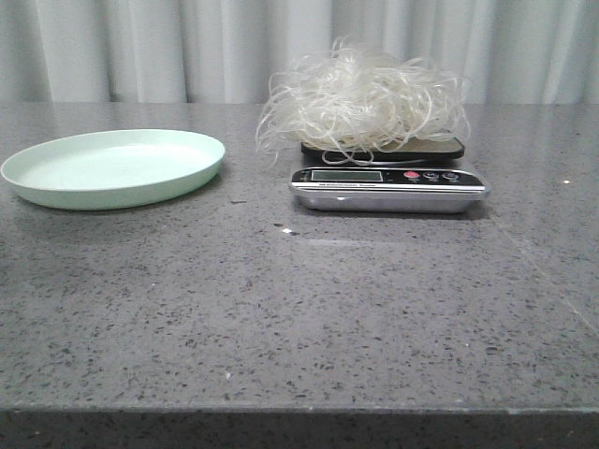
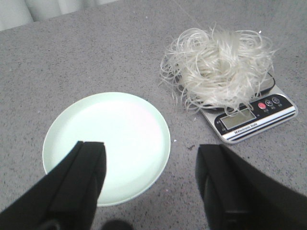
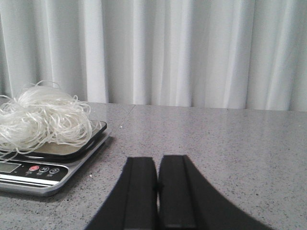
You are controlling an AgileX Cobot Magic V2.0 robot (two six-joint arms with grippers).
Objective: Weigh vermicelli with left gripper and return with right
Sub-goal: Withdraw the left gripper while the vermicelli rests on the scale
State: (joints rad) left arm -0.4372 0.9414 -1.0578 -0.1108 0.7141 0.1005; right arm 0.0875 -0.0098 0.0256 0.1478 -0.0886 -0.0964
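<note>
Front view: vermicelli (image 1: 363, 101) piled on scale (image 1: 388, 185) platform, strands hanging over its front edge toward the display. Green plate (image 1: 114, 166) sits left of the scale, apart from it, nothing on it. Grey speckled table (image 1: 299, 318), white curtain (image 1: 112, 47) behind. Left wrist view: left gripper (image 2: 151, 179) spread wide, holding nothing, above the plate's near rim, well off the vermicelli. Right wrist view: right gripper (image 3: 158, 189) fingers pressed together, nothing between them, low over table beside the scale.
</note>
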